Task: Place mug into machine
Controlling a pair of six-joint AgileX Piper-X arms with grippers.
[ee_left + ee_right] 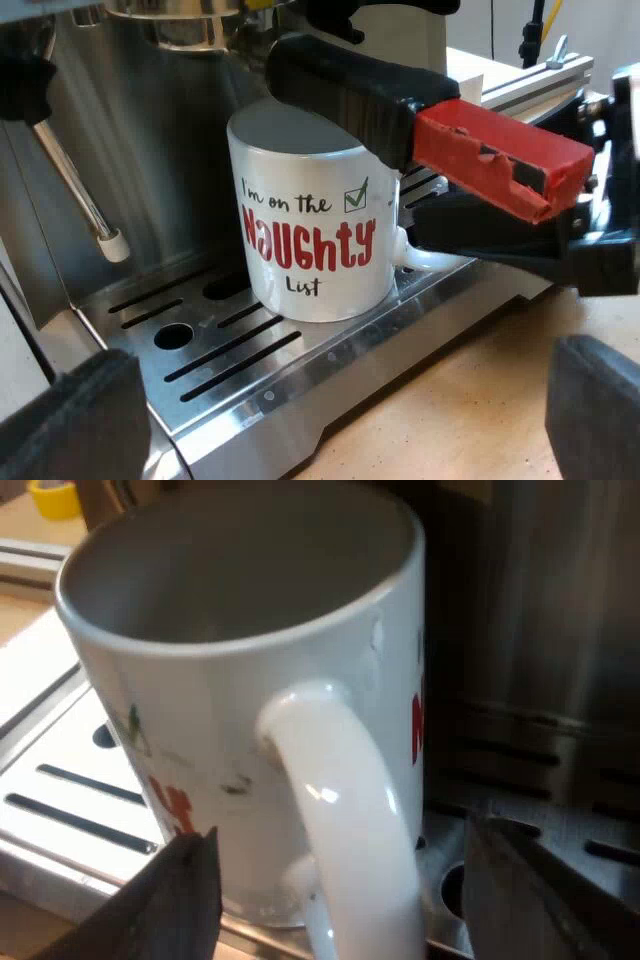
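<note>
"White mug point(310, 230), seen from the left wrist: it stands upright on the drip tray point(250, 370), set in from the tray's front lip. The holder handle point(500, 160), black ending in red, juts out high over the tray."

"And the left gripper point(340, 415)?"

"Fingers spread wide, holding nothing, out beyond the tray's front lip."

"From the right wrist?"

"The right gripper point(350, 875) sits low by the tray with one finger on each side of the mug handle point(340, 810). There's a gap on both sides, so it's spread, not pinching."

"So the mug's placed?"

"I'd say so. To finish well, draw that gripper straight back off the tray, level, so neither finger catches the mug handle and turns the mug."
</note>
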